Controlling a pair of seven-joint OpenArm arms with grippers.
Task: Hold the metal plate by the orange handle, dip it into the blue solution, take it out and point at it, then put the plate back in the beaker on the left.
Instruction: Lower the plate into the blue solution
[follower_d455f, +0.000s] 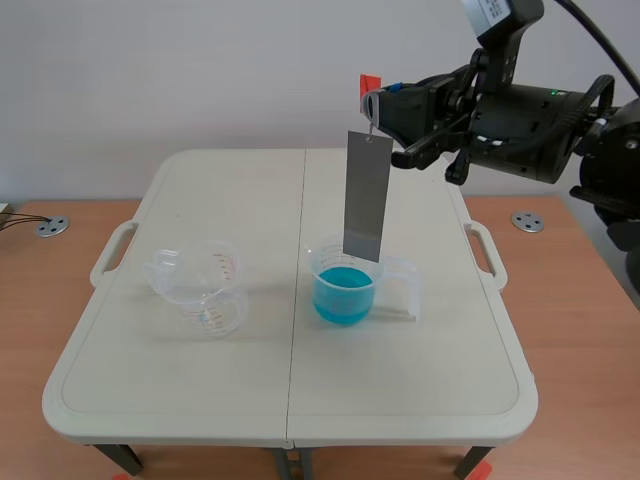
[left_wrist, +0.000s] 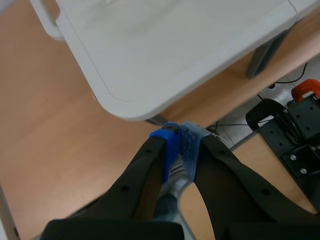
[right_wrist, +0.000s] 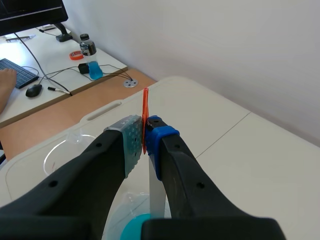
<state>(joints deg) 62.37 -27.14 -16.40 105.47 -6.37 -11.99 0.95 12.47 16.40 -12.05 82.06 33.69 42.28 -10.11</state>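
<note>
Table (follower_d455f: 400, 400), white, bearing two beakers. My right arm comes in raised from the right, and my right gripper (right_wrist: 144, 137) is clenched on the orange handle (right_wrist: 145, 107). The metal plate (follower_d455f: 367, 195) hangs upright below it, lower edge at the mouth of the beaker of blue solution (follower_d455f: 346, 288). Risk, as I judge it: a swinging plate may strike the rim and tip that beaker. The left beaker (follower_d455f: 200, 288) stands empty. My left gripper (left_wrist: 180, 145), closed on nothing, sits off the table's corner.

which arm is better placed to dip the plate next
Right. The right pincer is shut on the orange handle, the metal plate hanging over the blue solution. The left pincer is shut on nothing, off the table.
</note>
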